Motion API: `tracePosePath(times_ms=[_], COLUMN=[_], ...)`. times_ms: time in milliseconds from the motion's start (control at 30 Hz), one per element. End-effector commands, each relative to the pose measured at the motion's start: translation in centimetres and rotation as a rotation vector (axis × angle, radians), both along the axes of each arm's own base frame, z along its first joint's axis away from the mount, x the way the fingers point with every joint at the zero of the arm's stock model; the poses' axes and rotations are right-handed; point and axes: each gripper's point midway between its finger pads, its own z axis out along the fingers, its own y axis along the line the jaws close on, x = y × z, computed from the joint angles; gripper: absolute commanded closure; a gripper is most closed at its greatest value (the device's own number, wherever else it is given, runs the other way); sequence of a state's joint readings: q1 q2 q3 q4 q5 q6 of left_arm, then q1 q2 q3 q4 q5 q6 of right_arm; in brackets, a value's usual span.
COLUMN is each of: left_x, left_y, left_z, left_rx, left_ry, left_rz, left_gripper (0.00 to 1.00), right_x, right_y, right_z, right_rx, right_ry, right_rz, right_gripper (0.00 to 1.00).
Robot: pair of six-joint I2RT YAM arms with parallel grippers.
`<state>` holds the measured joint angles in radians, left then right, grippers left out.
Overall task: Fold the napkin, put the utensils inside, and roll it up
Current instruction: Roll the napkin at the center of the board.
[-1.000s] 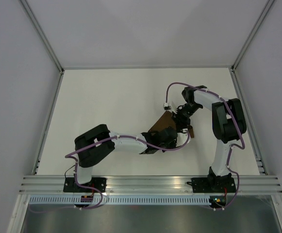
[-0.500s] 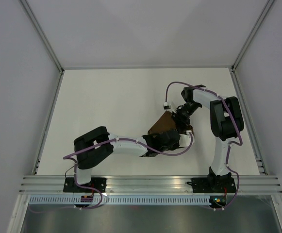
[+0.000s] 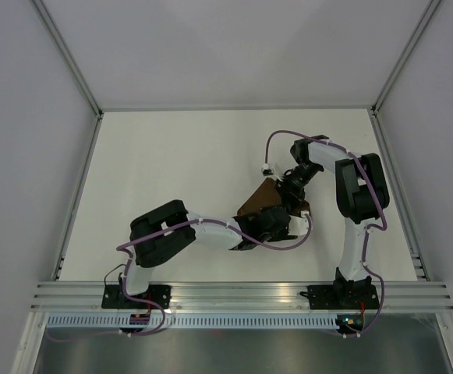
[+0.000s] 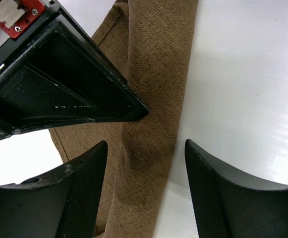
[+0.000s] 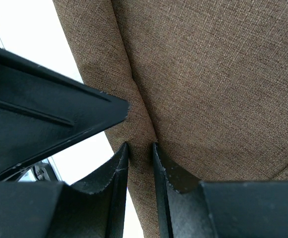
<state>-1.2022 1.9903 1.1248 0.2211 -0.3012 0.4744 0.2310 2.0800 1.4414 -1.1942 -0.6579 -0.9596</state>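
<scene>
While left hand gapes over napkin, right hand pinches its fold

Left fingers spread wide; right fingers pinched nearly together.

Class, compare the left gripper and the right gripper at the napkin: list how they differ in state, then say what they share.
The left gripper has its fingers wide apart; the right gripper has its fingers nearly together. The left gripper straddles the napkin and is not clamped on it; the right gripper pinches a fold of it. Shared: both have black fingers and both are at the same brown napkin, close to each other.
</scene>
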Motion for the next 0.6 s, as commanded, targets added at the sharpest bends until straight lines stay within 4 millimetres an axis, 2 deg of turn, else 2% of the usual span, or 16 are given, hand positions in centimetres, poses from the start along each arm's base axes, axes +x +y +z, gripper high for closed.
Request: tracePosePath(times_ms=[0, 33, 167, 267, 333, 400, 433, 567], left_x=[0.8, 0.5, 0.1, -0.8, -1.4, -1.8, -1.9, -3.2], left_y=[-0.5, -0.6, 0.0, 0.4, 0.8, 1.0, 1.4, 1.7], left_z=[-0.4, -0.7, -2.0, -3.1, -3.6, -3.9, -4.1, -4.6], left_rx=[0.006, 0.005, 0.027, 0.047, 0.054, 0.056, 0.064, 0.057], left_ry=[0.005, 0.027, 0.104, 0.174, 0.222, 0.266, 0.292, 0.430], left_rz=[-0.032, -0.048, -0.062, -0.083, -0.095, -0.102, -0.099, -0.125], left_gripper=[0.32, 0.34, 0.63, 0.75, 0.79, 0.83, 0.85, 0.88], right_x=[1.9, 1.8, 2.2, 2.4, 2.7, 3.0, 3.3, 5.0], right_y=[-0.1, -0.1, 0.0, 0.2, 0.4, 0.5, 0.6, 1.1], right_z=[-1.8, -1.8, -1.4, -0.8, -0.4, 0.2, 0.9, 3.1], right_rx=[-0.014, -0.014, -0.008, 0.003, 0.013, 0.019, 0.032, 0.078], right_ry=[-0.068, -0.065, -0.074, -0.080, -0.090, -0.101, -0.115, -0.176], right_rz=[0.025, 0.025, 0.021, 0.018, 0.012, 0.005, -0.004, -0.069], right_gripper=[0.69, 0.70, 0.69, 0.68, 0.66, 0.59, 0.51, 0.40])
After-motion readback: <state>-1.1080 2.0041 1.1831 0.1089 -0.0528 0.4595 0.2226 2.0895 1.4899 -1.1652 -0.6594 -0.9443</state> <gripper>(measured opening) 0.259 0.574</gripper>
